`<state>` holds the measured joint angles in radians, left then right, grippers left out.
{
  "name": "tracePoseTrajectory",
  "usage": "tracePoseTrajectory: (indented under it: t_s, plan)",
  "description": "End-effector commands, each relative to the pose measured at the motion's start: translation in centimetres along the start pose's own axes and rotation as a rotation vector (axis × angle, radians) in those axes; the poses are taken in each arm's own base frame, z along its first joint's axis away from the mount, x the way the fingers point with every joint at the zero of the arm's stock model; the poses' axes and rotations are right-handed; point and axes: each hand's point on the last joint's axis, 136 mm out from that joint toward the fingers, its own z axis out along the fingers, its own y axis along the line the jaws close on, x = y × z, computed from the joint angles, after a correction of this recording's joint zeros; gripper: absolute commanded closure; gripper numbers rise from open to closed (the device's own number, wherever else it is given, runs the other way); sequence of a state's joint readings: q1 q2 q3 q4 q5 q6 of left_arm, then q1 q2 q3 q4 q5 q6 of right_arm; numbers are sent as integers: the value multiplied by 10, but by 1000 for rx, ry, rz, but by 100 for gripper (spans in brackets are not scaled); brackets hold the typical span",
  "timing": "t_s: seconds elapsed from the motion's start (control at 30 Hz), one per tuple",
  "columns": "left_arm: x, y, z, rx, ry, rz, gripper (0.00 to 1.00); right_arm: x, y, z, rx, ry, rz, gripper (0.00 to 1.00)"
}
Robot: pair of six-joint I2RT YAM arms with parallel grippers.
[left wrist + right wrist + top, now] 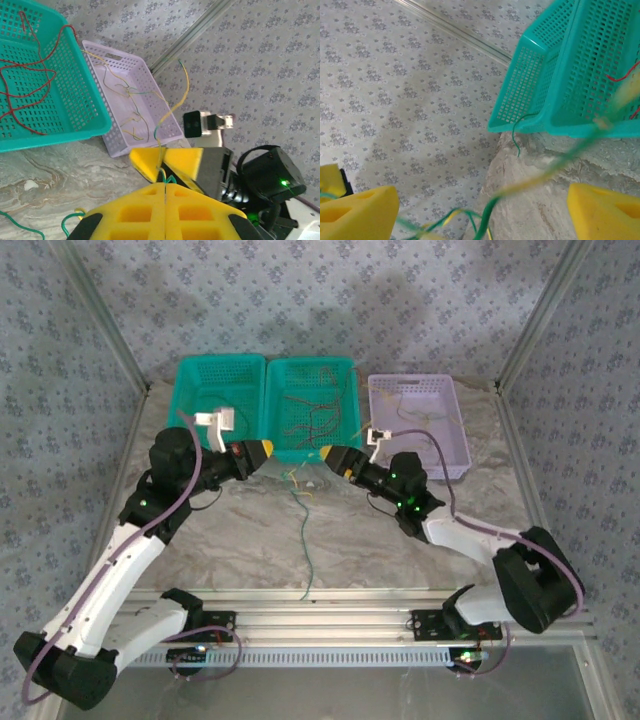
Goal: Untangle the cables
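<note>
My left gripper (165, 184) is shut, and a twisted green and yellow cable (175, 107) comes out of the seam between its yellow fingers. In the top view the left gripper (268, 448) and the right gripper (328, 454) face each other closely in front of the middle basket. The right gripper (480, 215) is open, its fingers (360, 212) wide apart, and the green and yellow cable (550, 170) runs through the gap without being pinched. A long green cable (304, 540) hangs from between the two grippers and trails across the table toward the near edge.
Two teal baskets stand at the back: the left one (200, 380) and the middle one (345, 365), which holds red and brown cables (30, 85). A purple basket (450, 430) at the right holds yellow and green cables (132, 107). Metal frame rails border the table.
</note>
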<state>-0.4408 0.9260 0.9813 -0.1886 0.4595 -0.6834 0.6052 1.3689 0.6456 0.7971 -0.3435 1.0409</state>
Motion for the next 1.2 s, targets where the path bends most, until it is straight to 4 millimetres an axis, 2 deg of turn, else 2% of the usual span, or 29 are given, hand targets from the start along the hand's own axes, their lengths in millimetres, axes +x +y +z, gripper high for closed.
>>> tracePoseTrajectory:
  t_s: [0.0,0.1,0.2,0.4,0.5,0.53,0.63,0.7,0.87,1.0,1.17]
  plan:
    - [-6,-15,-5,52,-32,17,100,-25,40,6,-120,-92,-4,12]
    - [-3,-14,-4,56,-22,13,100,-31,45,7,-121,-124,-34,12]
    - [0,-13,-4,55,-22,8,100,-33,48,11,-125,-121,-43,22]
    - [1,-11,-4,52,-22,8,100,-31,39,15,-113,-119,-17,66]
    - [1,-12,-6,47,-21,18,100,-36,37,12,-109,-119,-26,95]
    - [1,-12,-8,41,-21,25,100,-39,32,10,-85,-127,-21,100]
    - [1,-13,-15,17,-20,55,100,-50,17,-3,28,-155,-44,100]
    - [2,-11,-21,-6,-11,74,100,-58,3,-18,141,-190,-79,100]
    - [3,-6,-40,-52,-17,102,100,-83,-24,-68,369,-302,-169,100]
    - [1,-1,-56,-80,-25,111,100,-99,-45,-104,502,-369,-169,100]
    - [4,3,-67,-109,-15,132,100,-116,-57,-138,595,-454,-167,100]
